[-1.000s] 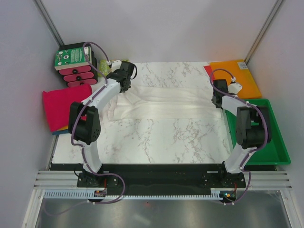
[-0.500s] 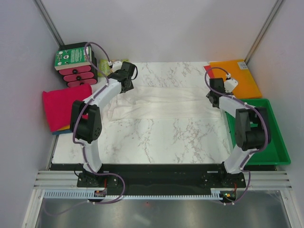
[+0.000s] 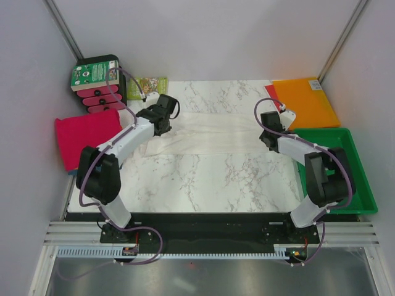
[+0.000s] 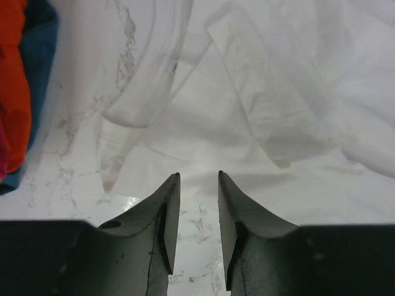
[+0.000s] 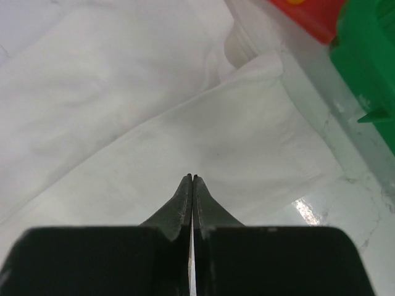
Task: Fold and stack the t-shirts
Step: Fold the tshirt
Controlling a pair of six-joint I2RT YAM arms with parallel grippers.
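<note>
The white t-shirt [image 3: 213, 132] lies wrinkled across the back half of the marble table, one sleeve folded over. It fills the left wrist view [image 4: 265, 92] and the right wrist view [image 5: 154, 123]. My left gripper [image 3: 162, 117] hovers at the shirt's left end. Its jaws [image 4: 199, 179] stand slightly open and empty, over bare marble at the cloth's edge. My right gripper [image 3: 268, 132] is over the shirt's right end. Its fingers [image 5: 192, 177] are pressed together with nothing between them. The folded magenta-pink shirt [image 3: 86, 135] tops the pile at the left edge. Orange [image 4: 12, 92] and blue [image 4: 40, 61] layers show beneath it.
A flat orange sheet [image 3: 305, 98] lies at the back right. A green tray [image 3: 345, 179] runs along the right edge and shows in the right wrist view [image 5: 370, 55]. A green-and-pink box [image 3: 99, 83] and a snack packet [image 3: 151, 83] sit at the back left.
The left gripper has moved a little toward the near side. The right gripper moved left. The shirt looks much the same.
</note>
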